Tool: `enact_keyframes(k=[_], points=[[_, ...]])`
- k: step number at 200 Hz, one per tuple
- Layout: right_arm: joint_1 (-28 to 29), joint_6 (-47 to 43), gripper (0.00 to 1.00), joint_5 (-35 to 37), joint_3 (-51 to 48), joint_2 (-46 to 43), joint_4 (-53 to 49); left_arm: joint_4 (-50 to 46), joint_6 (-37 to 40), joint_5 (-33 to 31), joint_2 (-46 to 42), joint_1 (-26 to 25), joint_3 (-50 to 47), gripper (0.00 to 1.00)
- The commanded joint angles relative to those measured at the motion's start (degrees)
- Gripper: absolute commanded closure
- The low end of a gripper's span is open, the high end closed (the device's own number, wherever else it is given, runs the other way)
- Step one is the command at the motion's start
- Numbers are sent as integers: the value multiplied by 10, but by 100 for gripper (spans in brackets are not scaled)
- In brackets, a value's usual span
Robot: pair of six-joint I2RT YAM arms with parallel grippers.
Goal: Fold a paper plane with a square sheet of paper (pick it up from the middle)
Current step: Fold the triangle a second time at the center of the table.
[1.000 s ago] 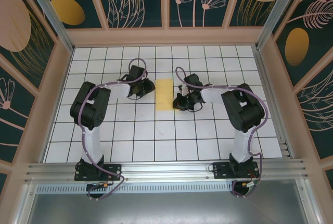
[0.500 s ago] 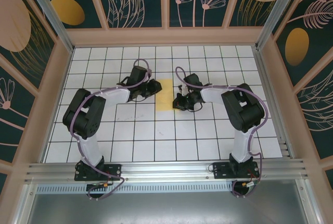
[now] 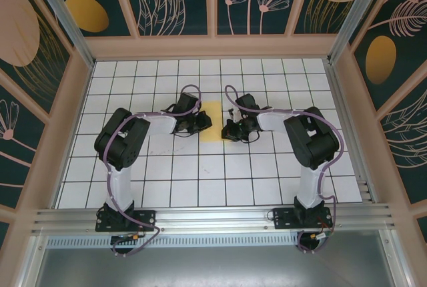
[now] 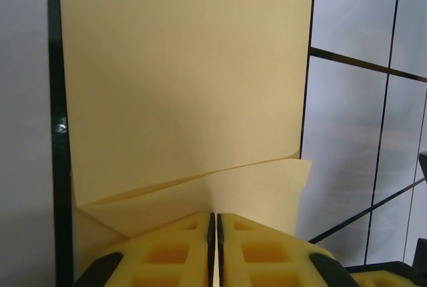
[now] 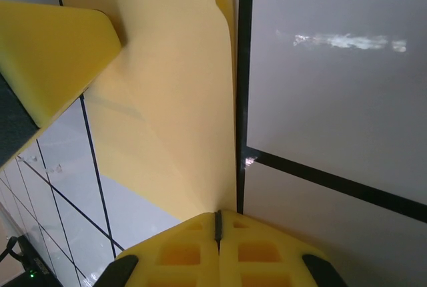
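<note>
**Sheet of paper pinched from both sides, mid-counter**

Sheet of paper (image 3: 213, 110) lies on the white gridded counter (image 3: 200, 173), near the middle and slightly toward the far side. From the top camera it reads as an upright yellow strip about one tile wide. We see both arms reaching inward to it. The left gripper (image 3: 205, 121) is at its left edge and the right gripper (image 3: 227, 130) is at its lower right corner.

Left wrist view: we note the yellow pads (image 4: 167, 253) pressed together, with only a hairline seam between them. The near edge of the paper is lifted off the counter in a shallow flap, and the flap runs into that seam, so we record these jaws as clamped on the paper. The rest of the sheet lies flat beyond.

Right wrist view: the jaws are together. The paper narrows to a raised crease that ends at their seam, so we read them as clamped on it too. The sheet's right edge follows a black grid line. One pad of the left gripper (image 5: 53, 53) rests at the paper's far side.
</note>
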Motion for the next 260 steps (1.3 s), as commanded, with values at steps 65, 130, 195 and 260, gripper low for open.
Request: enact_keyframes(k=[65,130,195,260], points=[[1,-10,98,-10,84,8,-29,-21,2,-21,10,0,-7,89],[8,-14,99,-11,122,71,-39,-27,-1,-24,15,1,-6,89],[8,-48,99,-34,73,52,-58,-47,-3,-41,20,1,-3,90],[3,-71,99,-25,-2,-1,-85,-50,-5,-43,20,0,-3,90]])
